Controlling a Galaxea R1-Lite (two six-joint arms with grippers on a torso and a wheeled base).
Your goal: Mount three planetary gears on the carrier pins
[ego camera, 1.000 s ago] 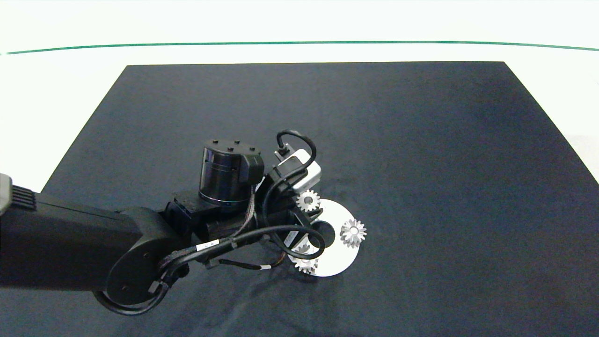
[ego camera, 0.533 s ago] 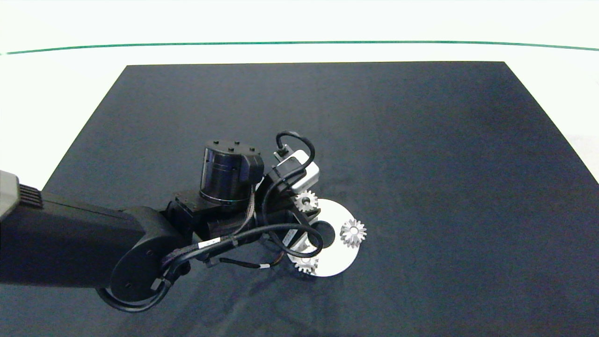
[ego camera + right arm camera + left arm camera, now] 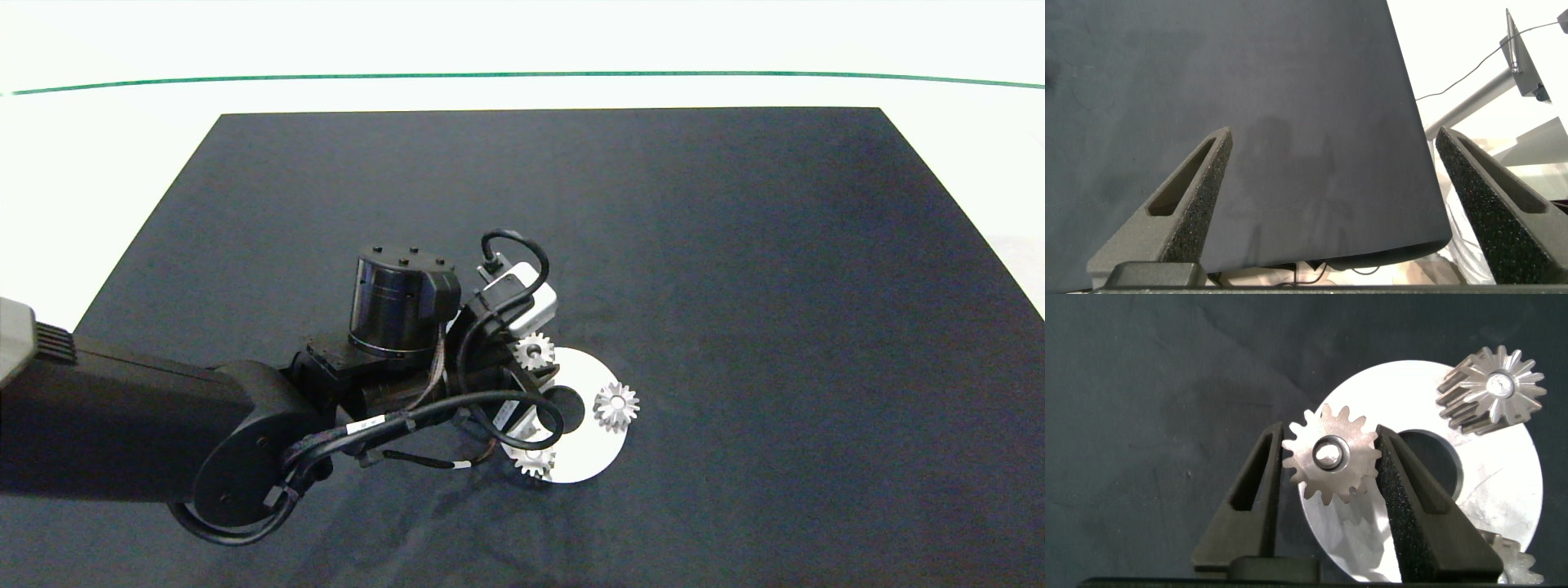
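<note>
While the left gripper (image 3: 1329, 469) pinches one gear (image 3: 1330, 453) above its pin at the disc's (image 3: 1503, 498) rim, a second gear (image 3: 1493, 385) sits on another pin and a third (image 3: 533, 462) rests at the disc's near edge. Off the mat (image 3: 1208, 73), the right gripper (image 3: 1335, 204) hangs wide apart.

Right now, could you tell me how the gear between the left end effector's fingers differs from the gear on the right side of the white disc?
The gear between the fingers is gripped on both flanks by the left end effector; the right-side gear stands free. The first is above the white disc's edge, the second farther along the rim. Both are silvery and toothed, but only the second is seated on its pin.
</note>
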